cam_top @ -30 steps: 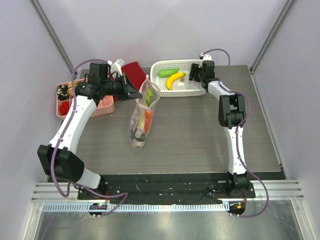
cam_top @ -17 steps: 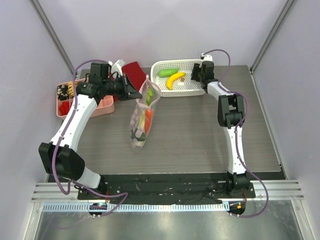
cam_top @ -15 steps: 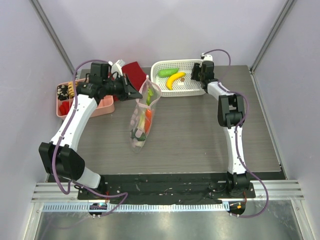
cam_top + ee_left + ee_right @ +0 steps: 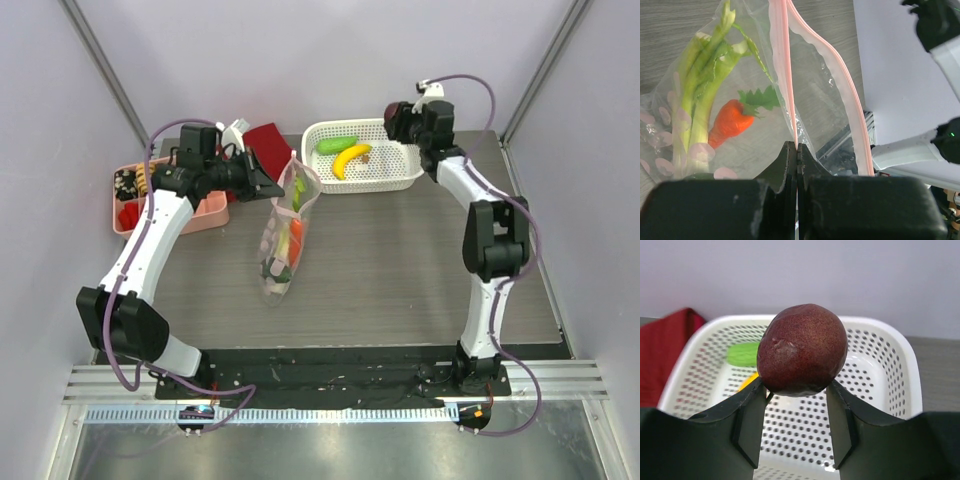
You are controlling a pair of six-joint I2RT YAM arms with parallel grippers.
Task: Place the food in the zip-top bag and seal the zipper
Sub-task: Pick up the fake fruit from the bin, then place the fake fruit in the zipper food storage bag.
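The clear zip-top bag [image 4: 287, 228] with pink dots hangs from my left gripper [image 4: 272, 184], which is shut on one side of its pink zipper strip [image 4: 782, 60]. Its mouth gapes, the other strip [image 4: 840, 85] curving away. Inside lie a green-and-white leek [image 4: 702, 95] and an orange carrot-like piece [image 4: 732, 120]. My right gripper [image 4: 796, 390] is shut on a dark red round piece [image 4: 802, 350], lifted above the white basket [image 4: 400, 172]. A yellow banana [image 4: 350, 158] and a green piece [image 4: 336, 144] lie in the basket.
A pink tray [image 4: 205, 215] with small bits sits at the left behind my left arm. A red cloth [image 4: 268, 142] lies behind the bag. Pale lavender walls close in on three sides.
My right gripper has closed on the dark red piece and risen out of the basket, swinging up and to the right. The left arm and bag have stayed put.
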